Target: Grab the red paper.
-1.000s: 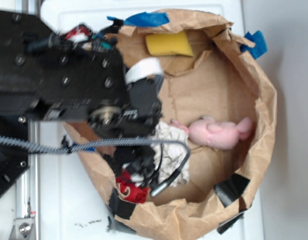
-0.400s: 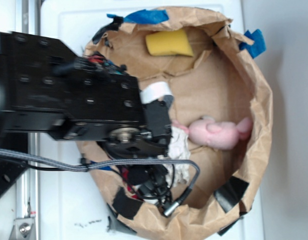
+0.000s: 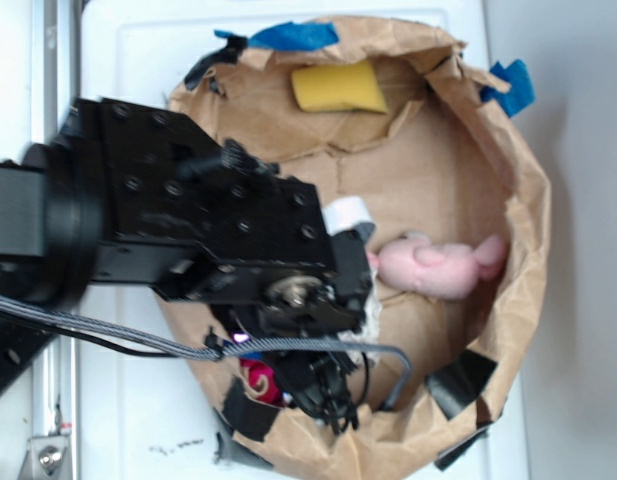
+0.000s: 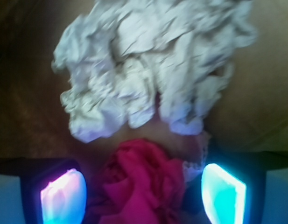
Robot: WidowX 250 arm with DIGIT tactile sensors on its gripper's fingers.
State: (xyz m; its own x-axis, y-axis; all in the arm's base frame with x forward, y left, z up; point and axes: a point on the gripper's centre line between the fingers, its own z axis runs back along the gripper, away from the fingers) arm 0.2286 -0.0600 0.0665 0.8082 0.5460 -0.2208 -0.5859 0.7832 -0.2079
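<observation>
Straddling the red paper (image 4: 143, 182), the gripper (image 4: 143, 193) stands spread, a finger on either side; the white wad (image 4: 148, 65) sits just beyond. Best close squarely now, without snagging that white stuff.

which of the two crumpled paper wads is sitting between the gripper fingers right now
The red paper. In the wrist view it lies between the gripper fingers, which are spread to either side of it. The larger white paper wad lies beyond the fingertips, outside the gap.
</observation>
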